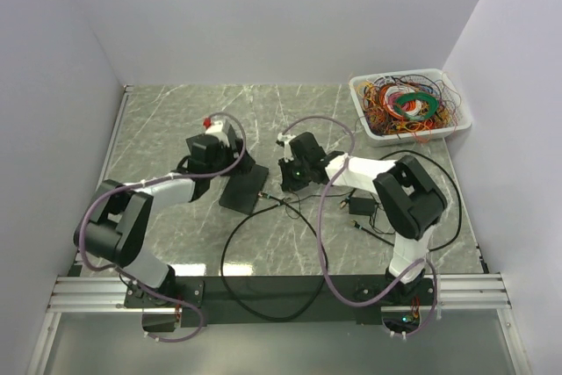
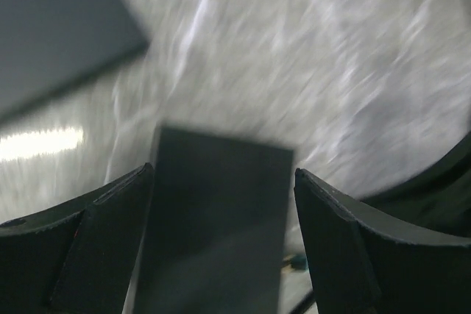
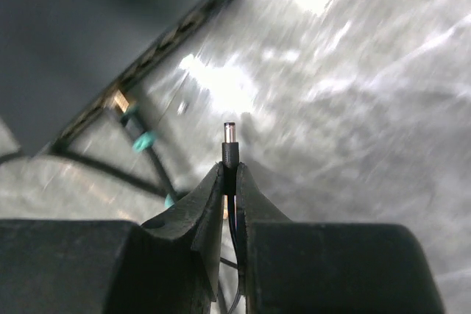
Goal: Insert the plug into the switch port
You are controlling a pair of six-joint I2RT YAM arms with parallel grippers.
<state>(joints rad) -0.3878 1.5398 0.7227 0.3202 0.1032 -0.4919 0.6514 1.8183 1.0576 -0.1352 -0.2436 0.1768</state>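
Observation:
The switch (image 1: 244, 186) is a flat black box near the table's middle. In the left wrist view it (image 2: 217, 218) fills the space between the fingers of my left gripper (image 2: 222, 174), which is shut on its end (image 1: 230, 169). My right gripper (image 1: 287, 182) is just right of the switch. In the right wrist view it (image 3: 229, 167) is shut on the black barrel plug (image 3: 229, 141), whose metal tip sticks out past the fingertips. The switch (image 3: 88, 42) lies up and to the left of the plug, its port edge (image 3: 151, 53) facing it, with a gap between.
A white bin of coloured wires (image 1: 409, 104) stands at the back right. A black power adapter (image 1: 360, 206) and loops of black cable (image 1: 263, 243) lie in front of the right arm. Teal-tipped connectors (image 3: 145, 141) lie by the switch's port edge. Walls close three sides.

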